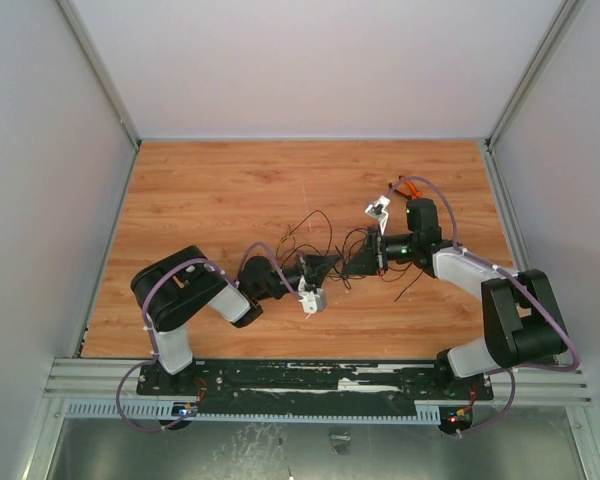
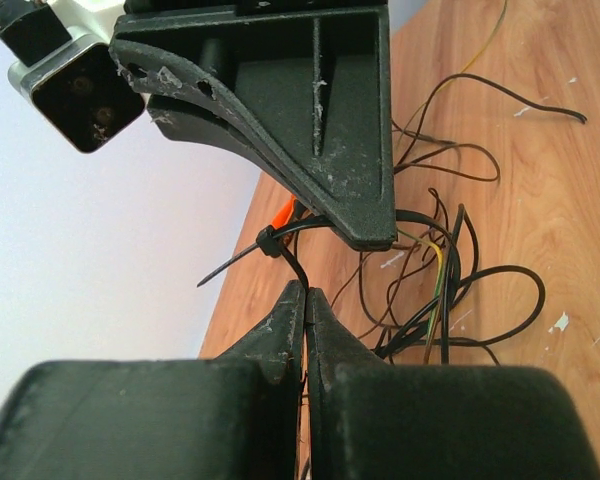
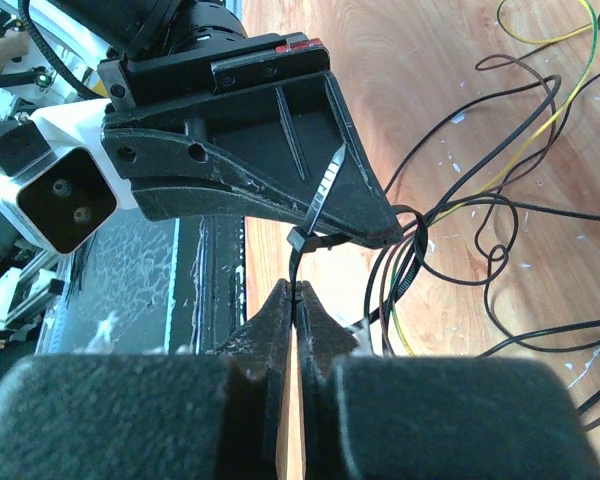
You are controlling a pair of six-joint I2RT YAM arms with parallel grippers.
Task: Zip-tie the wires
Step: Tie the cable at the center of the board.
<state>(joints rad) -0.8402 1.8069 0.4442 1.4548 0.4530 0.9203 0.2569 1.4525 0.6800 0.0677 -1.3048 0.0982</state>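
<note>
Near the middle of the table [image 1: 210, 190], just in from its near edge, the two claws are meeting nose to nose. The left gripper [image 2: 305, 297] is standing fully closed, its tips pinching a black strap of the zip tie [image 2: 267, 243]. The right gripper [image 3: 295, 297] is likewise clamping shut on the strap, coming at it from the opposite side.

The tie's head is hanging just in front of both pairs of tips, so its loop is running left to right between the claws. Its free tail is sticking out on the left arm's side, lying across that claw's finger [image 3: 260, 170] in the right wrist view.

The wires [image 3: 460, 200] are lying just beyond the pinch, resting on the wood and spreading in floppy loops toward the far side. Some strands are passing right beside the tips, but I cannot tell whether they are running through the loop.

Cinching, I judge, is turning on that tail, which is sitting nearer the left arm than the right. Off to the right, orange pliers [image 1: 412, 186] are resting close beside the right arm's wrist.
</note>
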